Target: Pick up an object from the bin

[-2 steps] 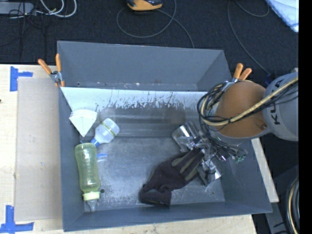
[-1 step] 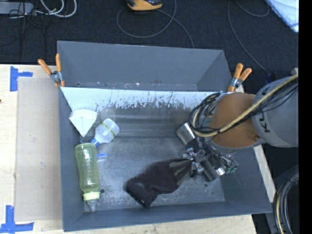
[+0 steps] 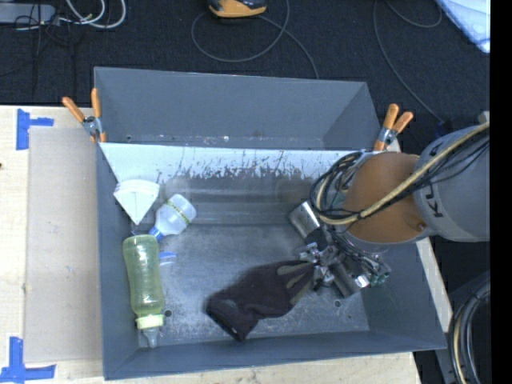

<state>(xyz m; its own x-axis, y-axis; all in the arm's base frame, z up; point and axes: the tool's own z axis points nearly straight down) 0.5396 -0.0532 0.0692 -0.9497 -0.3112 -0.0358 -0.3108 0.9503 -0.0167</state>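
Grey bin [image 3: 240, 118]. My claw [image 3: 324, 272] sits low at the bin's right, at the right end of a black crumpled cloth [image 3: 252, 302] lying front-centre. Claw width: cannot tell. Cloth judged soft, light and limp; pinch a raised fold near that end. Yellowish bottle [image 3: 144, 282] lies well apart, left.

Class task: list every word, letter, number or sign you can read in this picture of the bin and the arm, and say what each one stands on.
"KU": dark letters, turned sideways, on the grey arm; the rest of the word is cut off from sight.
Yellow-green bottle, lying at the bin's left: no label can be read on it.
White sheet beyond the bin, top right: print too blurred to read.
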